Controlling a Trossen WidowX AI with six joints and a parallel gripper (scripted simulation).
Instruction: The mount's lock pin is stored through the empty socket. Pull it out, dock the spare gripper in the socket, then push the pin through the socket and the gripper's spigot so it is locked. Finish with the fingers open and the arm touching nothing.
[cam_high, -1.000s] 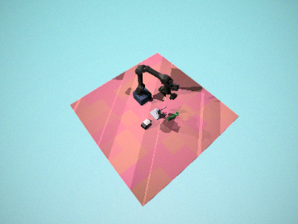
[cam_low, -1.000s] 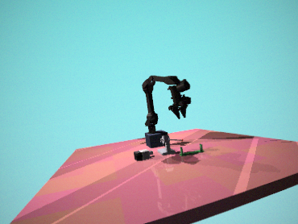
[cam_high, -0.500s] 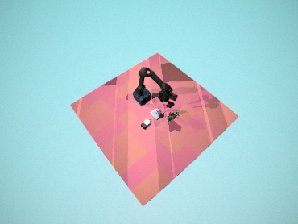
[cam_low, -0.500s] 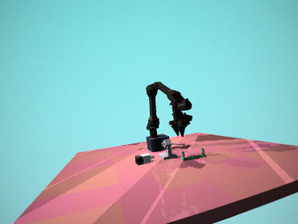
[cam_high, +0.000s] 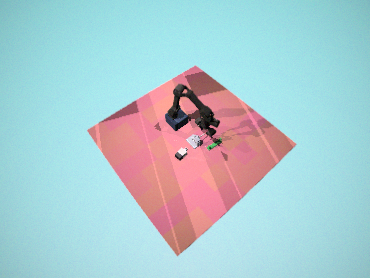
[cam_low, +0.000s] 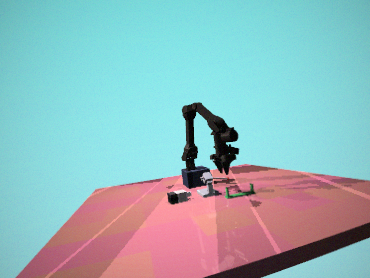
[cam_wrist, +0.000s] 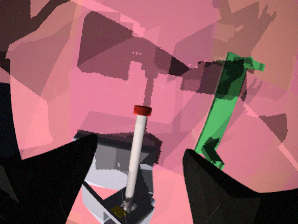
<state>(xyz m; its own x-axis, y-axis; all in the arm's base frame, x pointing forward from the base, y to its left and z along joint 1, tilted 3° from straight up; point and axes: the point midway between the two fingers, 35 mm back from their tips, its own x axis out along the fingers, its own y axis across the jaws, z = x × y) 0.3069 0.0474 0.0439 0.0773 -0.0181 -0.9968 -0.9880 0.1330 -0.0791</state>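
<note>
The grey mount (cam_high: 194, 141) (cam_low: 206, 192) (cam_wrist: 104, 159) stands on the table in front of the arm's base. The white lock pin (cam_low: 219, 178) (cam_wrist: 136, 157) sits in its socket and sticks out to one side, with a red head (cam_wrist: 142, 110) at its free end. My gripper (cam_high: 209, 134) (cam_low: 224, 173) (cam_wrist: 141, 148) is open and empty, pointing down a little above the pin. In the wrist view the pin shows between the two fingertips. The black and white spare gripper (cam_high: 181, 153) (cam_low: 177, 196) lies on the table beside the mount, outside the wrist view.
A green cradle (cam_high: 214, 144) (cam_low: 240, 194) (cam_wrist: 220, 117) with two upright ends stands on the table on the other side of the mount from the spare gripper, near the pin's red head. The arm's dark blue base (cam_high: 176, 120) (cam_low: 193, 178) is behind the mount.
</note>
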